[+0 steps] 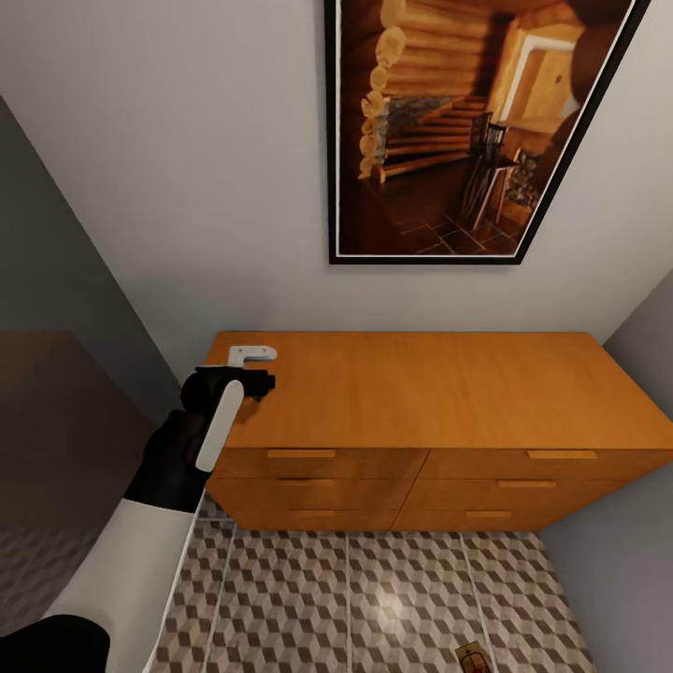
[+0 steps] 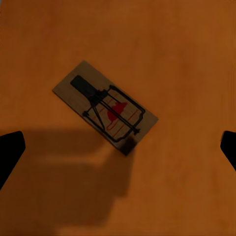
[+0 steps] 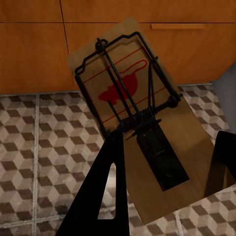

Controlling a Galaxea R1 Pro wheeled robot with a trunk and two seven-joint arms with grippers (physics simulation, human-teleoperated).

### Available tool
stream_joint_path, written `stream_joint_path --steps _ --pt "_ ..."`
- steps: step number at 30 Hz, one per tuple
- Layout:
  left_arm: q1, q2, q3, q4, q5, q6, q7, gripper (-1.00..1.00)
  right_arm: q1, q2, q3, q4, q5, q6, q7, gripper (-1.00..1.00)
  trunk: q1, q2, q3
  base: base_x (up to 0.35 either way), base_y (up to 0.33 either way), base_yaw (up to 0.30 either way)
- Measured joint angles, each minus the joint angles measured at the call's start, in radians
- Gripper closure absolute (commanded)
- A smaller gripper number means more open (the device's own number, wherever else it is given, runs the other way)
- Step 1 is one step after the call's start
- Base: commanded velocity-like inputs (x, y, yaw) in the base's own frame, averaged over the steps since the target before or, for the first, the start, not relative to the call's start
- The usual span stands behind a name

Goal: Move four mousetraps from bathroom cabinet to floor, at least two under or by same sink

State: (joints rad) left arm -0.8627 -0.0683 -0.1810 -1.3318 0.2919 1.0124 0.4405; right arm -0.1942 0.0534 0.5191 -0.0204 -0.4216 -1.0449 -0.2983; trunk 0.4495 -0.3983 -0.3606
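Note:
On the orange-brown top of the cabinet (image 1: 421,393) lies a mousetrap (image 2: 105,107), flat and turned at an angle. My left gripper (image 2: 118,150) hangs open above it, fingertips (image 2: 10,152) wide apart on either side and not touching it. In the head view the left gripper (image 1: 252,381) is over the cabinet's back left corner and hides that trap. My right gripper (image 3: 169,147) is shut on a second mousetrap (image 3: 132,113), held above the bathroom floor (image 3: 39,137) in front of the drawers. A mousetrap (image 1: 472,657) shows at the head view's bottom edge.
The cabinet's drawers (image 1: 299,455) are all shut. A large framed picture (image 1: 467,121) hangs on the wall above it. Walls close in on both sides, dark at the left (image 1: 56,393) and grey at the right (image 1: 636,523). Tiled bathroom floor (image 1: 355,598) lies in front.

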Motion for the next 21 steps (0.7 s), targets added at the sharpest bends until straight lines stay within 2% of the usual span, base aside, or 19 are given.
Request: stream_joint_path --steps 11,21 --pt "-0.023 -0.005 0.013 0.032 0.005 0.003 0.000 -1.00 0.000 0.001 0.001 0.000 0.000 0.000 0.000 1.00 0.000 0.000 0.000 0.000 0.000 0.000" --pt "-0.159 -0.012 0.051 0.195 0.023 0.004 0.000 -1.00 0.000 0.002 0.001 0.000 0.000 0.000 0.001 1.00 0.000 0.000 0.000 0.000 0.000 0.000"
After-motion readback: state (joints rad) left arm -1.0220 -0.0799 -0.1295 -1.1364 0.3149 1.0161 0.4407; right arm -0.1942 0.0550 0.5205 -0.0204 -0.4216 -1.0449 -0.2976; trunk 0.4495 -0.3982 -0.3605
